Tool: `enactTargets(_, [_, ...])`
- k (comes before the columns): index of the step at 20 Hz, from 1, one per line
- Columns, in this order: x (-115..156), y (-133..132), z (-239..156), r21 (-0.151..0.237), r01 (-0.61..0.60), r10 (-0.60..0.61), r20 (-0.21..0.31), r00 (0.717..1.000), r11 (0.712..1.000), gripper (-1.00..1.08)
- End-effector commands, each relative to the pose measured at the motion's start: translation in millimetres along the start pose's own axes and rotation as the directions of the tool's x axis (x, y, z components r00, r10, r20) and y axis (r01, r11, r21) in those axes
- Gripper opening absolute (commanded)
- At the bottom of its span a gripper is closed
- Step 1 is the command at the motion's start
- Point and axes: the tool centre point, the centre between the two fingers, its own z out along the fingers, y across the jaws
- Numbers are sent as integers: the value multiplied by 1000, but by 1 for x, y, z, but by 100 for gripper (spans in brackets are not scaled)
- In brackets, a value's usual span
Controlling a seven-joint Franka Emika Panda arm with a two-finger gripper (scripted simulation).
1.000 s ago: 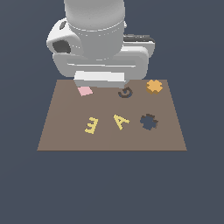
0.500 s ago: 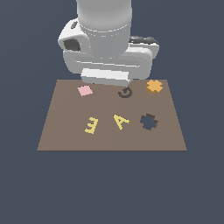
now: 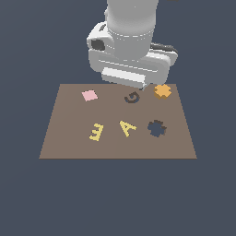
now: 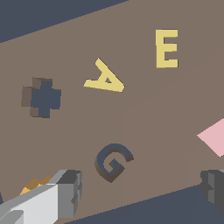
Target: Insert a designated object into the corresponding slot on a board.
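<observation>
The orange lobed piece (image 3: 162,91) lies flat at the far corner of the brown board (image 3: 69,138) on the exterior view's right. The dark navy lobed slot (image 3: 157,128) sits nearer the front edge on the same side, with nothing in it. In the wrist view my gripper (image 4: 140,194) is open above the board's edge near the dark G (image 4: 113,162). One finger (image 4: 65,197) partly covers the orange piece (image 4: 35,186), and nothing is between the fingers. The slot (image 4: 42,97) shows beyond it. In the exterior view the hand's white body (image 3: 133,64) hides the fingers.
A yellow A (image 3: 127,127) and a yellow E (image 3: 96,132) lie along the board's front half. A pink square (image 3: 90,95) is at the far side on the exterior view's left. Dark floor surrounds the board.
The arm has shifted toward the exterior view's right, closer to the orange piece. Nothing on the board has moved.
</observation>
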Motion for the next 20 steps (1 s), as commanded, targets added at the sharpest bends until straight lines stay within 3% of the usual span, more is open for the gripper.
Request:
enactTargets(1, [-12, -9, 7, -1, -52, 52, -2, 999, 999, 100])
enactTargets(8, [-45, -42, 31, -6, -215, 215, -8, 977, 977, 100])
enactTargets(20, [-78, -95, 63, -10, -425, 425, -16, 905, 905, 100])
